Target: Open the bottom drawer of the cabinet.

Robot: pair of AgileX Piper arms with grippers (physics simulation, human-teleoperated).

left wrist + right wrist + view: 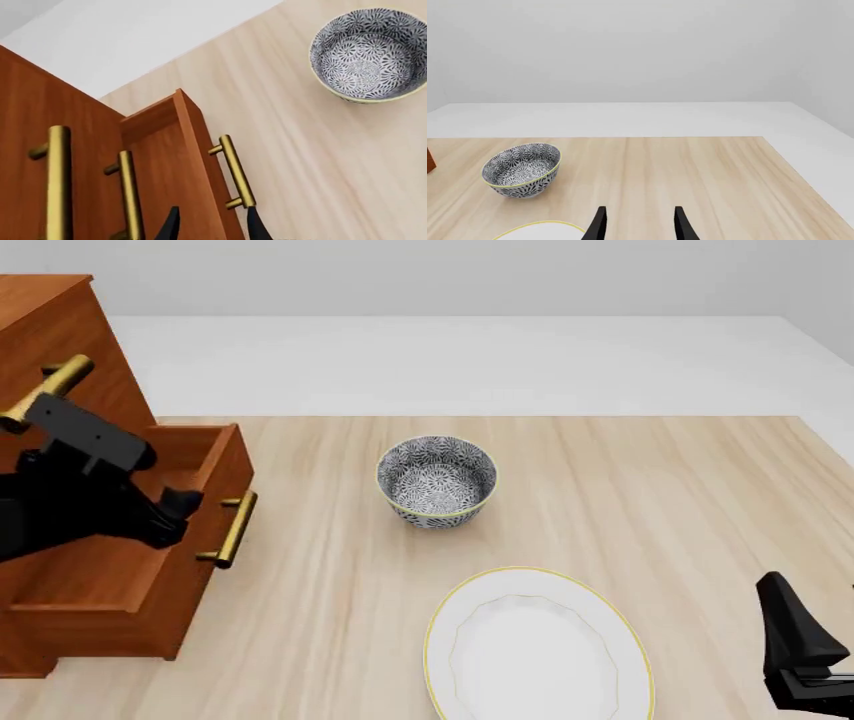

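Bottom drawer (pixel 147 530) at nine o'clock, drawn out of the cabinet (pixel 60 350); left end effector (pixel 210 227), fingers parted, backs its brass handle (pixel 235 172) for pulling; right end effector (pixel 637 225) parted, idle

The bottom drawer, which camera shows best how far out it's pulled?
The front view: the bottom drawer juts from the cabinet, its inside visible. The left wrist view shows only part of it; the right wrist view doesn't show it.

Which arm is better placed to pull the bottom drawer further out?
The left. Its claw is right at the bottom drawer's brass handle, open. The right claw hangs far off, beside the plate.
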